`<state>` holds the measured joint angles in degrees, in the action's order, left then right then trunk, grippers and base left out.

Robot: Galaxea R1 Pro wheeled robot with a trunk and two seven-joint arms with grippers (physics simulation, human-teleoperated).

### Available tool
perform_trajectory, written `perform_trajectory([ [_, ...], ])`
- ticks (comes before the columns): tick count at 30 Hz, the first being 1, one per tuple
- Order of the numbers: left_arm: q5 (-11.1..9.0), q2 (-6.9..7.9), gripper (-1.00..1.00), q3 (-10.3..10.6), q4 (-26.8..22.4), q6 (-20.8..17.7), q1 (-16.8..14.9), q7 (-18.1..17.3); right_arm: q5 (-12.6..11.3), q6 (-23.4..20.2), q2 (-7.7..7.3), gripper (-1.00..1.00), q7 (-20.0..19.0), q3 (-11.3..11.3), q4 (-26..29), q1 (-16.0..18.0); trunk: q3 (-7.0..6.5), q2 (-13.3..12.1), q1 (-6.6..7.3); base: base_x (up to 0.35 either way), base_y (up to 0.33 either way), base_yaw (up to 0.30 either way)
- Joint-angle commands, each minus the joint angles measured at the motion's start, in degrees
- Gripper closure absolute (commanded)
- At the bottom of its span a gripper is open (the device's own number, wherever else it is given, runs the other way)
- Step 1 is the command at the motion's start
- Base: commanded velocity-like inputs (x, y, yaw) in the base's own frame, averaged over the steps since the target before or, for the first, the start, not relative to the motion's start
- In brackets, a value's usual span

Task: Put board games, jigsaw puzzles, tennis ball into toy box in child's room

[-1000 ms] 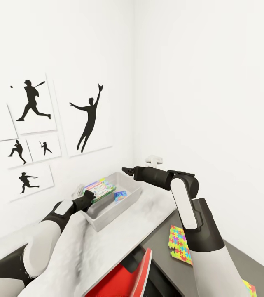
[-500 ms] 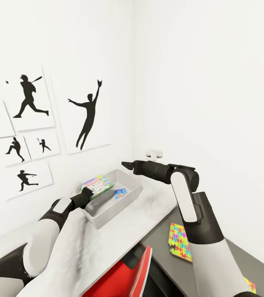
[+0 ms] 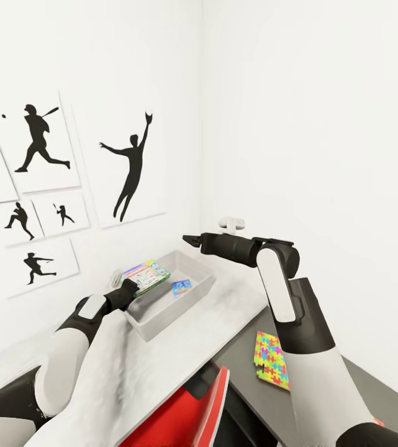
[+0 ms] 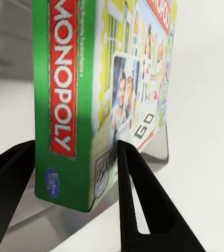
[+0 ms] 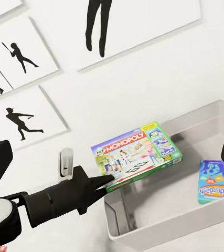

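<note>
The left claw (image 3: 128,287) is closed on a board game (image 3: 146,277), a green Monopoly box. In the left wrist view, one black finger (image 4: 143,210) presses the picture side of the box (image 4: 91,94) and the other finger presses the back, down near one corner. The rest of the box sticks out past the claw's tips. It hangs over the near-left rim of the toy box (image 3: 161,313), lying almost flat and just above it.

The toy box is a light grey bin that sits on the white table (image 3: 161,366), right in front of the left claw. In the right wrist view, a small blue game box (image 5: 216,181) lies on the floor of the bin (image 5: 159,231), out past the Monopoly box (image 5: 138,155) and lower down. From the head it shows as a little blue patch (image 3: 181,287) inside the bin.

The right claw (image 3: 189,238) is held up in the air, above the far end of the toy box and apart from it. Its tips are wide apart and nothing is between them, so it is open.

A jigsaw puzzle (image 3: 272,361) with yellow, pink and blue pieces lies flat on a dark grey surface (image 3: 254,403), well behind the right claw, beside that arm's elbow.

Black sports pictures (image 3: 130,164) hang on the white wall beyond both claws.
</note>
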<state>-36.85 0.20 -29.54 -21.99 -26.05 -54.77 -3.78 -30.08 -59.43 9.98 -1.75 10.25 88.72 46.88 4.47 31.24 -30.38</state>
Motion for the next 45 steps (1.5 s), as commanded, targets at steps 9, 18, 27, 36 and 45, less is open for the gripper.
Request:
perform_trajectory([
  [9, 0.7, -0.03, 1.0, -0.4, 0.3, -0.2, -0.1, -0.1, 0.2, -0.3, 0.02, -1.0, -0.2, -0.1, -0.1, 0.1, 0.97, 0.1, -0.02, 0.0, 0.0, 0.0],
  [18, 0.8, -0.06, 1.0, -0.4, 0.5, -0.1, -0.1, 0.0, 0.2, -0.3, 0.02, -1.0, -0.2, 0.0, 0.0, 0.1, 1.82, 0.1, -0.02, 0.0, 0.0, 0.0],
  [27, 0.9, -0.07, 1.0, -0.4, 0.5, -0.1, -0.1, 0.0, 0.2, -0.3, 0.02, -1.0, -0.2, 0.0, 0.0, 0.1, 2.67, 0.1, -0.02, 0.0, 0.0, 0.0],
  [36, 2.9, -0.08, 1.0, -0.4, 0.2, -0.1, -0.1, 0.0, 0.2, -0.2, 0.02, -1.0, -0.2, 0.0, 0.1, 0.1, 3.51, 0.1, -0.02, 0.0, 0.0, 0.0],
  [45, 3.0, -0.11, 1.0, -0.4, 0.2, -0.1, -0.1, 0.0, 0.2, 0.0, 0.02, -1.0, -0.2, 0.0, 0.1, 0.1, 4.28, 0.1, -0.02, 0.0, 0.0, 0.0],
])
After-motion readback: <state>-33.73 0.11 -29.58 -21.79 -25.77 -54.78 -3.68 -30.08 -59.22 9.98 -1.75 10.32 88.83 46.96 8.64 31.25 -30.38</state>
